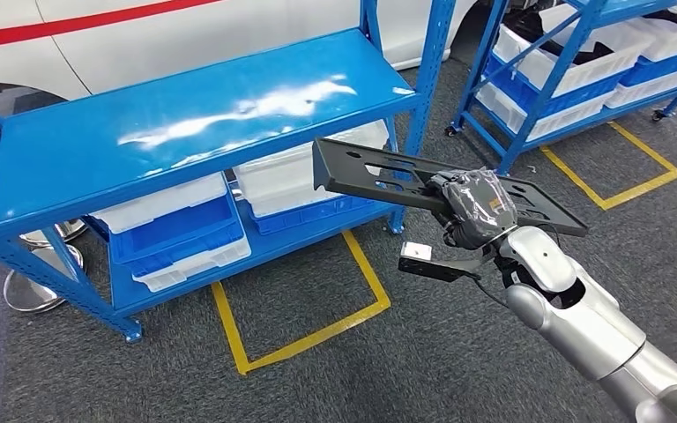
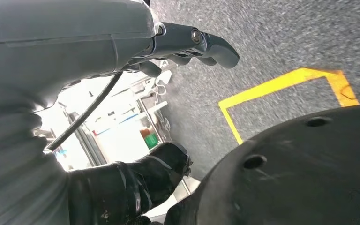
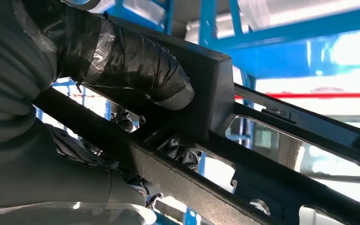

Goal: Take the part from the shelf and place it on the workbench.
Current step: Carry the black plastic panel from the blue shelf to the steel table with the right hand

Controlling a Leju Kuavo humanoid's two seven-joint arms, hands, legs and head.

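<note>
While your right hand [image 1: 476, 210] grips the black part [image 1: 370, 172] near its middle, the part rides level in the air, clear of the blue shelf [image 1: 185, 115], so it balances. Your left hand [image 2: 168, 47] hangs low with nothing in it, fingers loosely apart.

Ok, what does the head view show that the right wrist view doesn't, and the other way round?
Only the head view shows the whole black part clear of the blue shelf's bare top, the white and blue bins below it, and the yellow floor marking. Only the right wrist view shows the taped thumb pressed against the part's frame from close up. Both show the right hand gripping the part, with blue shelf beams behind.
</note>
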